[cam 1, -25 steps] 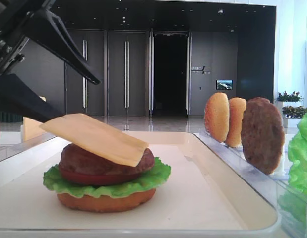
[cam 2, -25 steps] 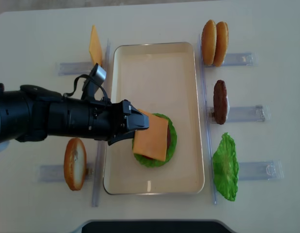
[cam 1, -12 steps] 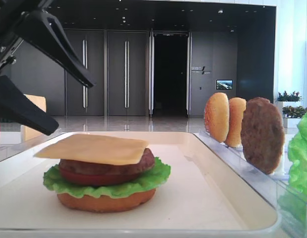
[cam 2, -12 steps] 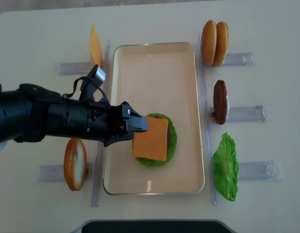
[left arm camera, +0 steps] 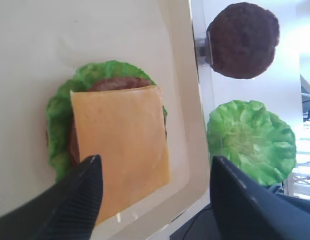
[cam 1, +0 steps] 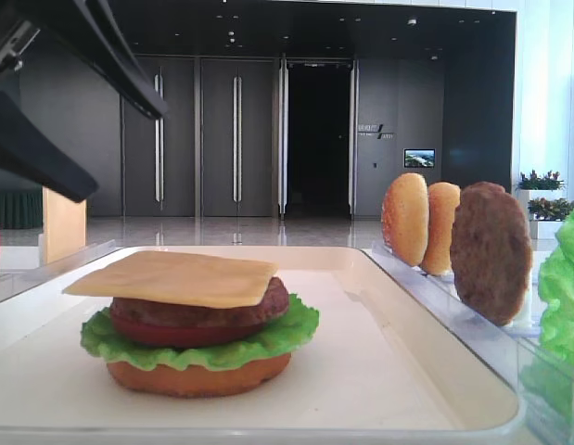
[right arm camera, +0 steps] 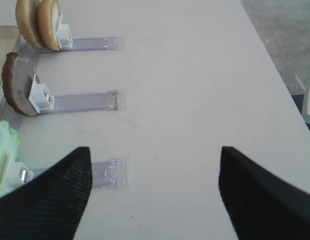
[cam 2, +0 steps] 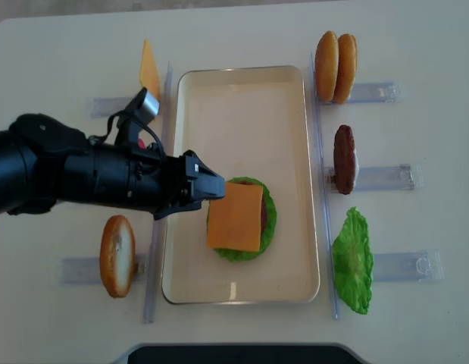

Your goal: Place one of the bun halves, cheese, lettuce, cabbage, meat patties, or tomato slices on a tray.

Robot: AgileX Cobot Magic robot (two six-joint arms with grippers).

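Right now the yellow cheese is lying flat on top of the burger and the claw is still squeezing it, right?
Not quite. The cheese does lie flat on the burger, but the left claw is open and off it. The low exterior view shows its fingers up above the cheese, touching nothing.

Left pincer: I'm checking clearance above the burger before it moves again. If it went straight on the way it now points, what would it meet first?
Most likely the cheese topping the stacked burger on the tray. The open left pincer points right at it, though its height is unclear, so it might pass over.
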